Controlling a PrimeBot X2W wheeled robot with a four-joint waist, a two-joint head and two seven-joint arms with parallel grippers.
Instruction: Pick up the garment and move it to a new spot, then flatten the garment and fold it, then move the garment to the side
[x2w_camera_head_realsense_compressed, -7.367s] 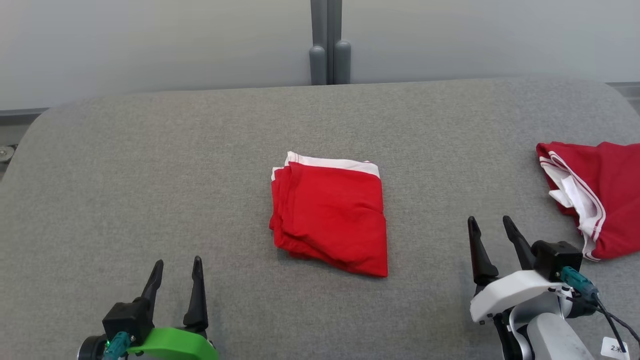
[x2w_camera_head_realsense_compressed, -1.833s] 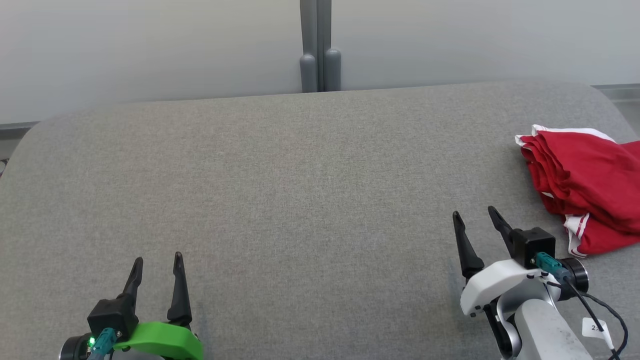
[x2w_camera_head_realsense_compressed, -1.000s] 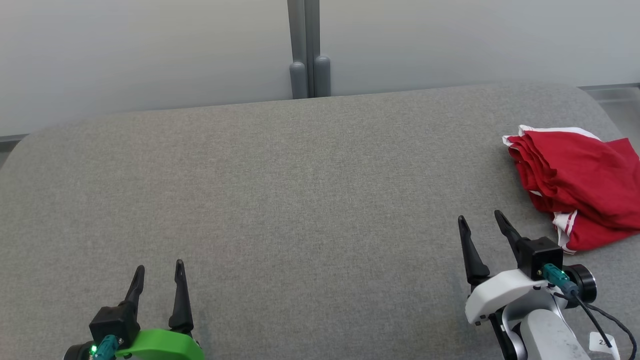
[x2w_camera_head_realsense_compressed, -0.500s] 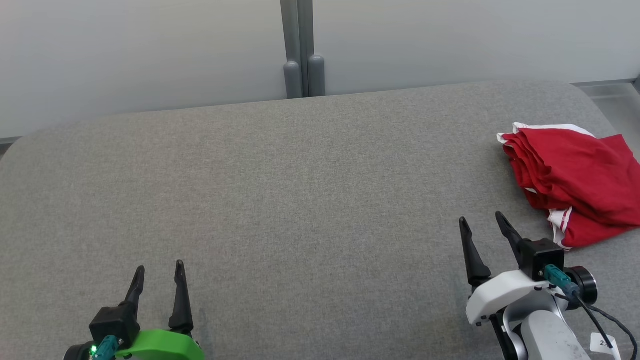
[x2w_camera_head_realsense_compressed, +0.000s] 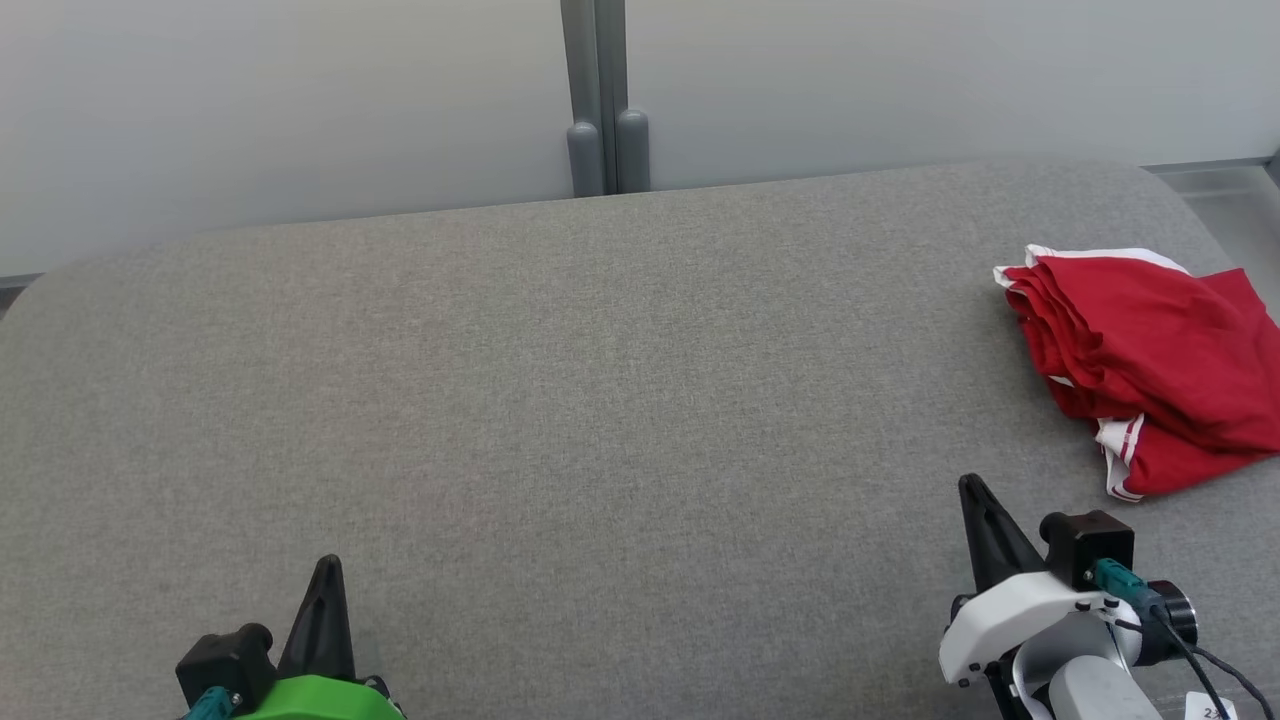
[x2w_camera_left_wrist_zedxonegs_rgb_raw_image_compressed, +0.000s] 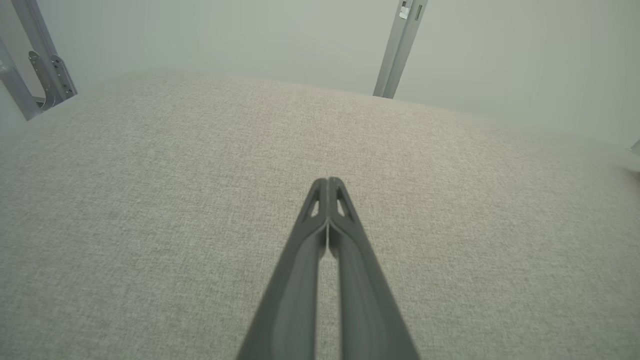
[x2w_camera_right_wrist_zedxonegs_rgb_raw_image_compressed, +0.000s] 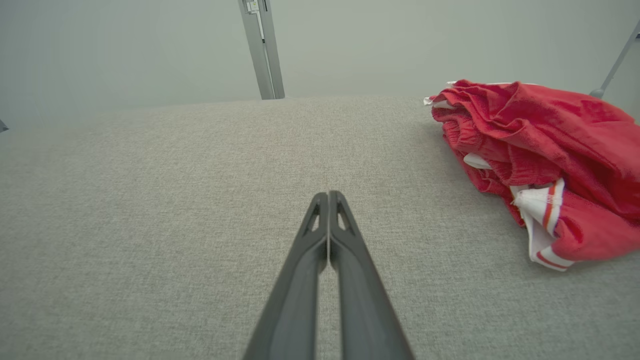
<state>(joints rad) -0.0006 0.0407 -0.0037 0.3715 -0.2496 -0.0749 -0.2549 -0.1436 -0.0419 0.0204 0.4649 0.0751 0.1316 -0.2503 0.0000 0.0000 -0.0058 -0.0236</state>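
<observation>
The red garment (x2w_camera_head_realsense_compressed: 1150, 350) with white trim lies in a folded heap at the right edge of the grey surface; the right wrist view has the garment (x2w_camera_right_wrist_zedxonegs_rgb_raw_image_compressed: 540, 160) at the upper right. My right gripper (x2w_camera_head_realsense_compressed: 970, 487) is shut and empty at the lower right, apart from the cloth, below and left of it; its fingers (x2w_camera_right_wrist_zedxonegs_rgb_raw_image_compressed: 328, 196) press together in its wrist view. My left gripper (x2w_camera_head_realsense_compressed: 328, 565) is shut and empty at the lower left, fingers (x2w_camera_left_wrist_zedxonegs_rgb_raw_image_compressed: 327, 182) closed over bare fabric.
The grey padded surface (x2w_camera_head_realsense_compressed: 560, 400) spreads wide between the two grippers. A pale wall with a grey vertical post (x2w_camera_head_realsense_compressed: 597, 95) stands behind its far edge. A metal frame leg (x2w_camera_left_wrist_zedxonegs_rgb_raw_image_compressed: 42, 75) shows at the far left in the left wrist view.
Both grippers have gone from open to shut and dropped a little lower in the head view. The red garment lies where it was half a second ago.
</observation>
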